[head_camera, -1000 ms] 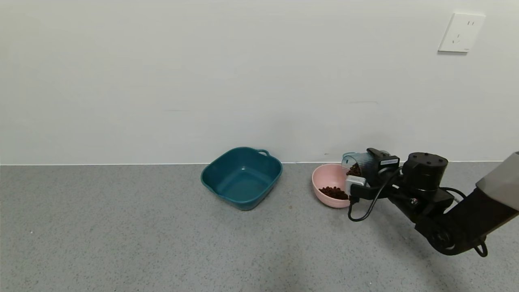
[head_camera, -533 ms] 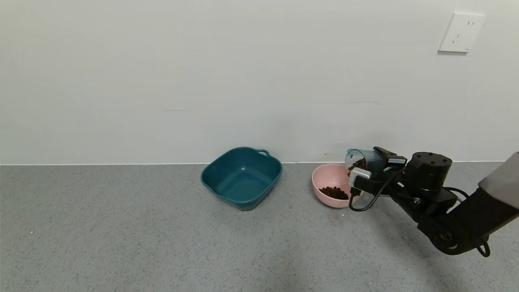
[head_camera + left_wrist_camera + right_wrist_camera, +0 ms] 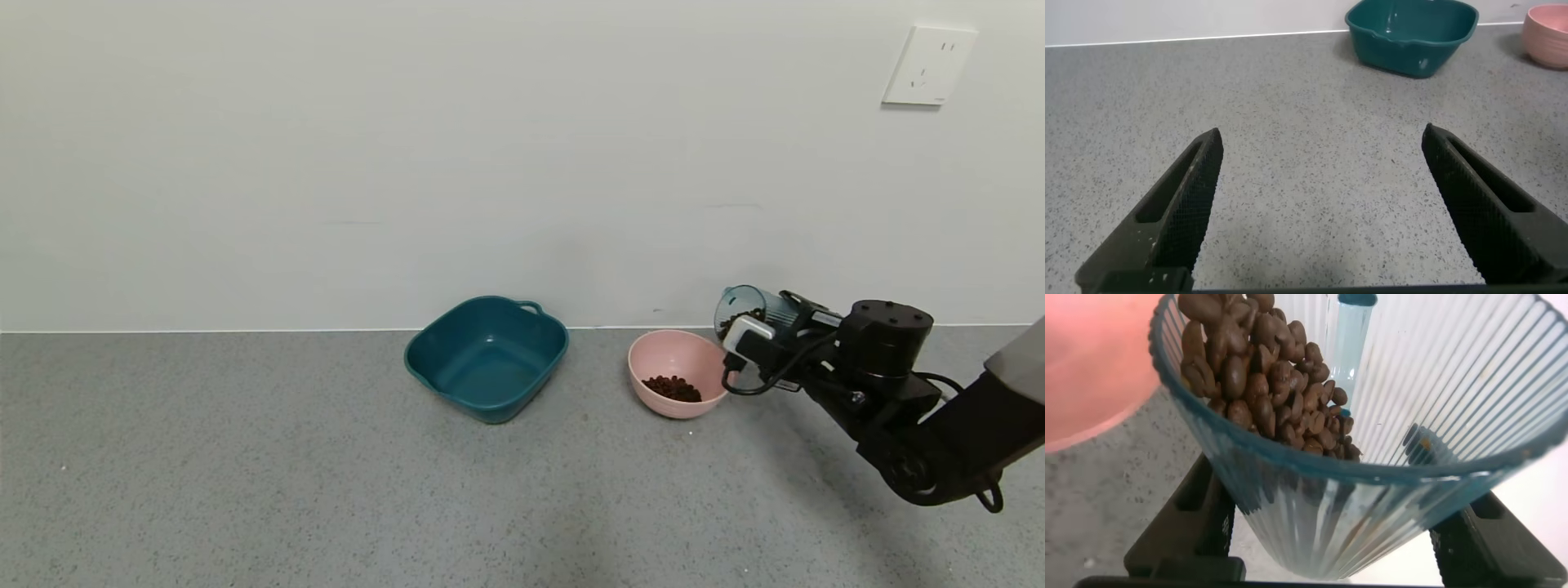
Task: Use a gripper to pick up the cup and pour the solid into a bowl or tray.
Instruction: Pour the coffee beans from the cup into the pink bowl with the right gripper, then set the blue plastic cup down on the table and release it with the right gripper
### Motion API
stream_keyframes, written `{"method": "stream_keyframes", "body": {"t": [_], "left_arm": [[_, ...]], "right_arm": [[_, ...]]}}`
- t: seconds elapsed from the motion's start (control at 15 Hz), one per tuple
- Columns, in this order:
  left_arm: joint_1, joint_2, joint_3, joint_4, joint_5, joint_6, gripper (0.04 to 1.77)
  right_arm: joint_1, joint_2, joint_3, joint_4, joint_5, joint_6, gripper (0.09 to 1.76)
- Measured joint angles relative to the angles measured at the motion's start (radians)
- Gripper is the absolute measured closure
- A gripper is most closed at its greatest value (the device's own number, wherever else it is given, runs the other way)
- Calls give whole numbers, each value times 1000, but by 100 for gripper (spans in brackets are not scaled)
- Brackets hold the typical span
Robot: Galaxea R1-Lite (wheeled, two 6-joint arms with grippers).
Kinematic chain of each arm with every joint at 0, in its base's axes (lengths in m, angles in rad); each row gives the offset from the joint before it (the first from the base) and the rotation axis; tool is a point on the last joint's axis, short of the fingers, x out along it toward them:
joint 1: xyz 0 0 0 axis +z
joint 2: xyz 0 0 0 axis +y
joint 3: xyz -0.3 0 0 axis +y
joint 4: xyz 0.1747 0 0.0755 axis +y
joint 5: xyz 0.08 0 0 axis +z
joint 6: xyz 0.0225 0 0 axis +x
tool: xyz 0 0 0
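R gripper (image 3: 763,327) clamped on the cup (image 3: 744,307), one finger each side of the ribbed wall; that's me holding it up off the counter (image 3: 245,457), tipped on its side w/ the mouth facing left; cup sits just right of the pink bowl (image 3: 677,372), slightly higher than the rim, at the bowl's far-right edge; not over the middle of it.

Right wrist cam: cup (image 3: 1372,449) fills the view, translucent blue-grey, fine ribs; beans (image 3: 1259,371) piled along one side of the wall, reaching close to the lip; brown, oval, a good handful; pink of the bowl (image 3: 1094,367) shows beyond the rim; my black fingers (image 3: 1192,527) press on the outside of the cup on both sides.

In the bowl: a small dark heap of the solid (image 3: 671,388) on the bottom, toward the near side; more beans (image 3: 733,320) visible through the cup wall in head view.

Teal basin (image 3: 486,356) w/ handles sits left of the bowl, well apart, nothing in it that I can see; both close to the far wall; wall socket (image 3: 929,65) up on the right.

L gripper (image 3: 1323,204): wide apart, holding nothing, well above bare counter (image 3: 1315,106) on the left; basin (image 3: 1412,31) and a slice of the bowl (image 3: 1545,34) far off in its view; L arm not in head view.
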Motion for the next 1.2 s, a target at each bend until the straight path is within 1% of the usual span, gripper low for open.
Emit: {"method": "stream_keyframes", "body": {"t": [0.27, 0.47, 0.67, 0.87, 1.2], "left_arm": [[0, 0, 0, 0, 0, 0, 6], [0, 0, 0, 0, 0, 0, 6], [0, 0, 0, 0, 0, 0, 6], [0, 0, 0, 0, 0, 0, 6], [0, 0, 0, 0, 0, 0, 6]], "right_arm": [[-23, 1, 7, 12, -20, 157, 51], [-50, 0, 8, 80, -20, 303, 51], [-82, -3, -4, 145, -19, 481, 51], [-105, -7, -2, 158, -15, 636, 51], [-109, -11, 14, 153, -12, 896, 51]]}}
